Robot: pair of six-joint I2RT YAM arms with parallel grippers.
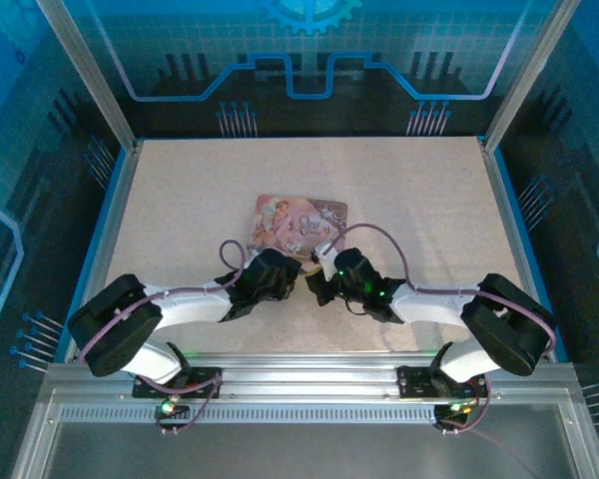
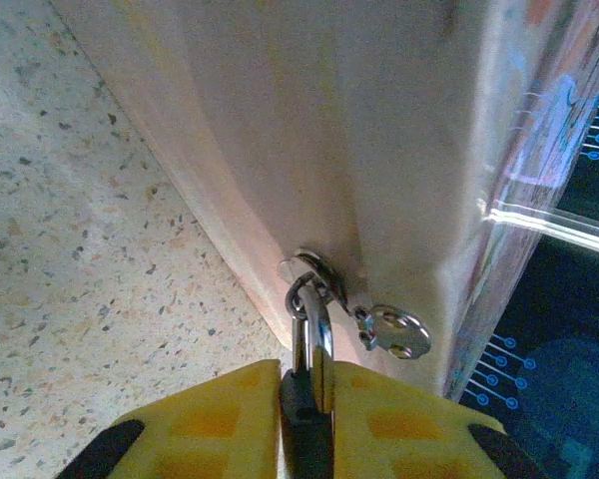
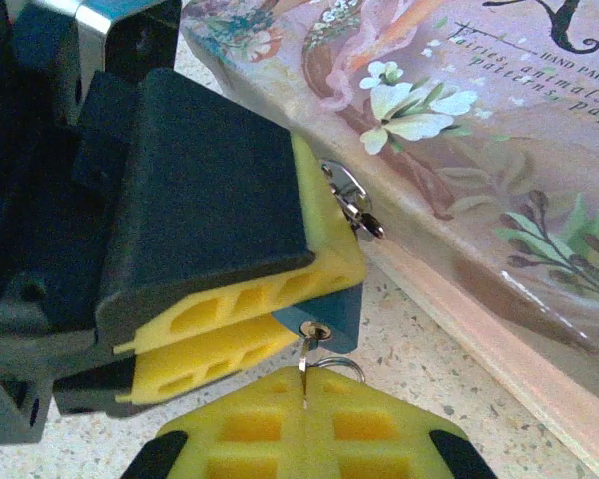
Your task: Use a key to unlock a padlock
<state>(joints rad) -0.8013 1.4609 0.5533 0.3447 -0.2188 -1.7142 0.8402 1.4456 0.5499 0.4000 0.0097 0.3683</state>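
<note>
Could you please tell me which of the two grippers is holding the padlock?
The left gripper: it clamps the padlock hanging on the pink tin, whereas the right gripper pinches the key.

Pink tin box (image 1: 299, 222) lies flat near the middle of the table (image 1: 180, 190), turned slightly off square to the edges. On its lid you can make out pale figures and dark lettering. In your right wrist view the lid (image 3: 479, 130) shows white flowers, green sprigs and printed script. The cream side wall sits flush on the speckled tabletop (image 3: 429, 379). In your left wrist view, note a small metal latch fitting (image 2: 399, 332) on the box wall (image 2: 379, 150). Blue edging (image 1: 115, 220) borders the table. A back panel (image 1: 299, 60) with circuit lines stands behind it, and a ribbed aluminium rail (image 1: 299, 384) runs along the near edge.
</note>
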